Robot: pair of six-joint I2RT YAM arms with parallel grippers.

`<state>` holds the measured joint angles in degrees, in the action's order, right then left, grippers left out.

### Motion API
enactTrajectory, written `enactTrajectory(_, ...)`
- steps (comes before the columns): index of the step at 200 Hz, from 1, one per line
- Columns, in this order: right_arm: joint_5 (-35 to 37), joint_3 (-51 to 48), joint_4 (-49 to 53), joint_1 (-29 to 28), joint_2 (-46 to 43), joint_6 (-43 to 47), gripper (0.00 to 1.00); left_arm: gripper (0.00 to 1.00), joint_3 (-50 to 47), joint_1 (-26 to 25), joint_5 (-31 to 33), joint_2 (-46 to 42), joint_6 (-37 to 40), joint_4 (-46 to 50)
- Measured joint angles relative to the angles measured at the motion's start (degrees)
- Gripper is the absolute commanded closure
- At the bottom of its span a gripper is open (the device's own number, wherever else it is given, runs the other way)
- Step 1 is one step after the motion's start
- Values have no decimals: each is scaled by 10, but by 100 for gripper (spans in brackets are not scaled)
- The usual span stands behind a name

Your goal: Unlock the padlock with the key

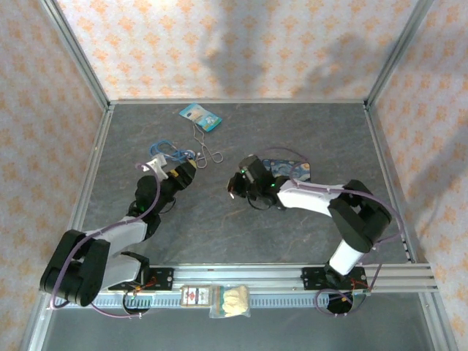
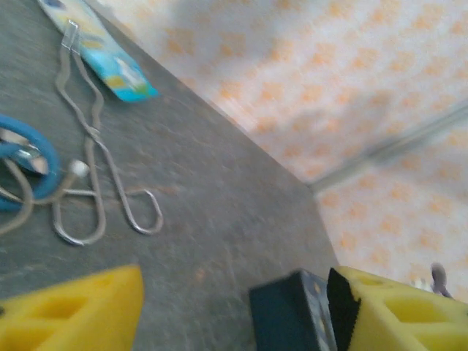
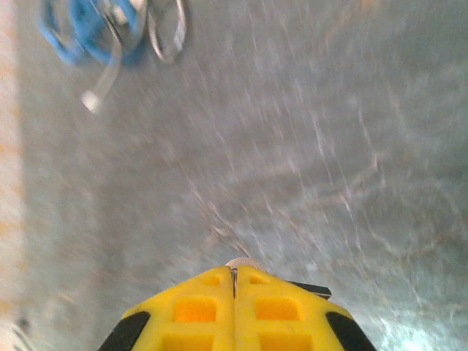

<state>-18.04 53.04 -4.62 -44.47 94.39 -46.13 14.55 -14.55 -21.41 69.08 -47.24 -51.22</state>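
Grey table (image 1: 241,227) carries a blue tin (image 1: 291,170) at three o'clock of the right gripper (image 3: 235,272), whose fingers are pressed together on the key (image 3: 240,262), a pale sliver at their tips. At its nine o'clock, the left gripper (image 2: 235,281) stands spread, the blue tin well beyond one finger.

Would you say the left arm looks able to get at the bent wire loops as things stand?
Probably yes: the bent wire loops lie just ahead of the left tool, with only bare table between them.
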Motion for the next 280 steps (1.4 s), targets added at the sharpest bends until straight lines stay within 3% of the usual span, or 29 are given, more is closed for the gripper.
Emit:
enactTrajectory(70,-33,36,-49,71,-48,-56,100,35,16,-92,-97,103,49,-99)
enactTrajectory(137,-57,61,-43,81,-75,-84,100,41,87,-146,-89,160,145,-129)
enactTrajectory(195,-64,61,-42,81,-82,-113,100,47,154,-148,-51,207,238,-106)
enactTrajectory(221,-64,60,-42,81,-90,-113,100,58,180,-148,-49,218,262,-102)
enactTrajectory(249,-60,57,-40,81,-93,-113,100,79,192,-148,-51,231,276,-94)
enactTrajectory(280,-55,57,-33,80,-93,-111,100,85,192,-150,-54,232,278,-88)
